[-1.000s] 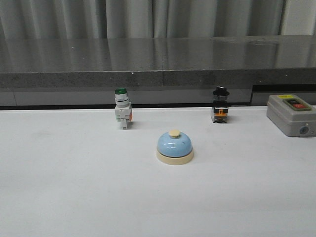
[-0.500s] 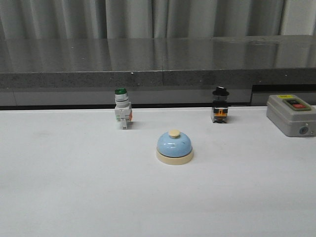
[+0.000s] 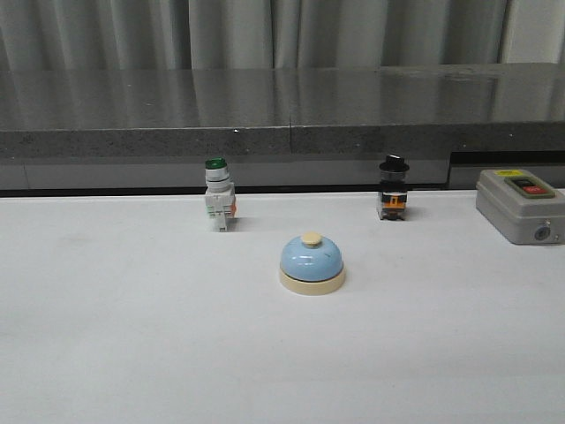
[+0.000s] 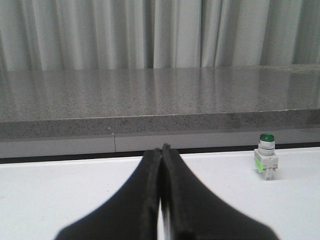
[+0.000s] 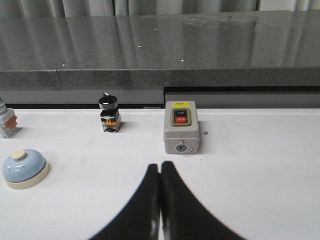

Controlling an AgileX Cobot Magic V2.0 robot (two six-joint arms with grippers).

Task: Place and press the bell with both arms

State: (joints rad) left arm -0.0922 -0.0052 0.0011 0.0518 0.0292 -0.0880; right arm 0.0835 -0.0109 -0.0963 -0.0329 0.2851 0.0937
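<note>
**Bell upright on the table, both grippers clenched and clear of it**

The bell [image 3: 312, 264] stands on the white table [image 3: 132, 336], nearer the camera than the green-capped pushbutton [image 3: 218, 195] and the black selector switch [image 3: 394, 188], and roughly midway between them. The grey switch box [image 3: 519, 205] sits well to its right.

The left gripper [image 4: 161, 200] is clenched with nothing between its fingers; the right gripper [image 5: 159, 202] is likewise clenched on nothing, with the bell [image 5: 24, 168] well off to one side of it.

The scene fits two stages alike: the bell waiting to be picked up and set, or already placed and rung with the arms drawn back. The pictures do not settle which.

The bell is round, so it has no horizontal long axis; its axis runs vertically, with the cream plunger [image 3: 311, 238] pointing straight up and the base flat on the table.
</note>
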